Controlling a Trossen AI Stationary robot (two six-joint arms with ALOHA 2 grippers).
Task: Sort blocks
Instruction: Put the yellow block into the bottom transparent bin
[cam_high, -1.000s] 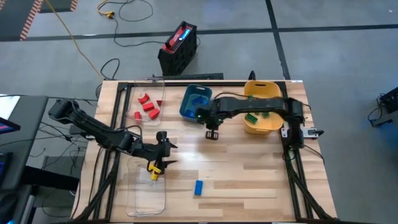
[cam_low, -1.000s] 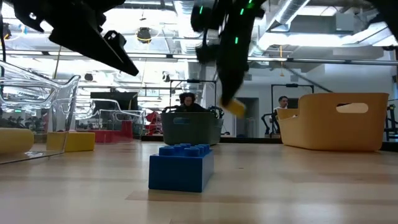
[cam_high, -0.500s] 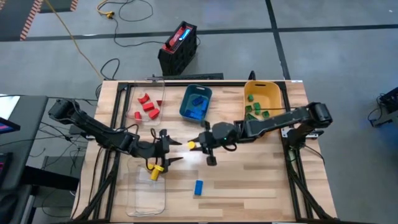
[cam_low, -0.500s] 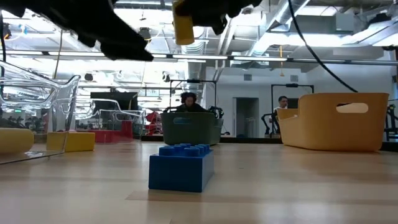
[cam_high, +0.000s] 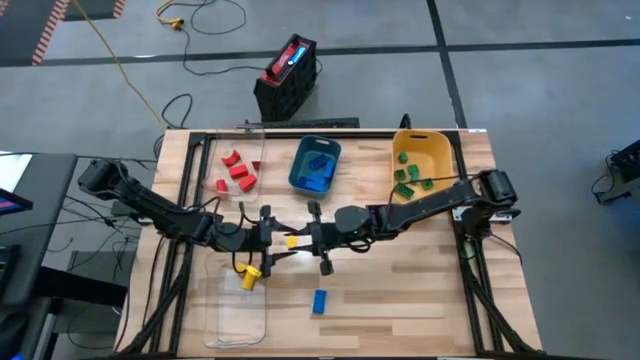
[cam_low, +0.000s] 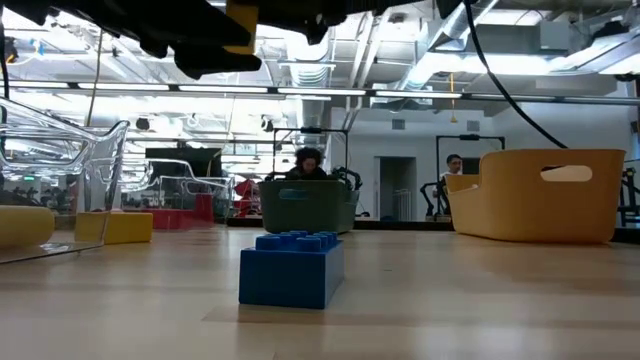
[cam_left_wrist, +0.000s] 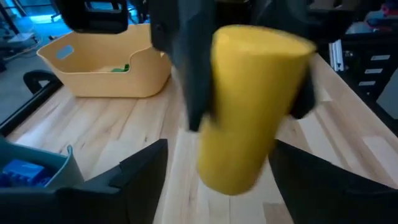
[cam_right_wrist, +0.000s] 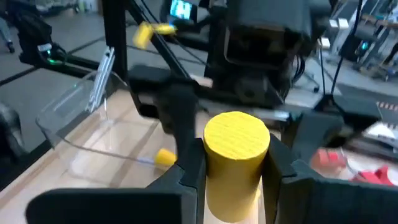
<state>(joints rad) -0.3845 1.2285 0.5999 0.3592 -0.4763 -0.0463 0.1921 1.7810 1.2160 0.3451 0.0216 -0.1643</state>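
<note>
The right gripper (cam_high: 300, 240) pinches a yellow cylinder block (cam_high: 291, 241) between its two fingers (cam_right_wrist: 186, 171) above the middle of the wooden table (cam_high: 400, 290); the right wrist view shows the round end of the cylinder (cam_right_wrist: 236, 155) clamped on both sides. Facing it, the left gripper (cam_high: 275, 245) has its jaws spread wide on either side of the same cylinder, not touching it as far as the left wrist view shows, where the cylinder (cam_left_wrist: 252, 106) hangs between the dark fingers (cam_left_wrist: 134, 177).

On the table below, a blue brick (cam_high: 319, 301) lies alone near the front edge; the low view shows it (cam_low: 292, 267) flat on the boards, studs up. Just left of it a clear tray (cam_high: 232, 300) holds yellow pieces (cam_high: 250, 275). A second clear tray (cam_high: 225, 165) at the back left holds red bricks (cam_high: 238, 172). A teal bin (cam_high: 300, 155) at the back middle holds blue bricks (cam_high: 318, 172), and a yellow bin (cam_high: 440, 150) at the back right holds green bricks (cam_high: 405, 178).

Around the table lies a grey floor with a yellow cable (cam_high: 120, 60) and a black and red crate (cam_high: 287, 75). Across the room in the low view, a person (cam_low: 306, 165) sits behind the teal bin, and another person (cam_low: 455, 165) stands farther off.
</note>
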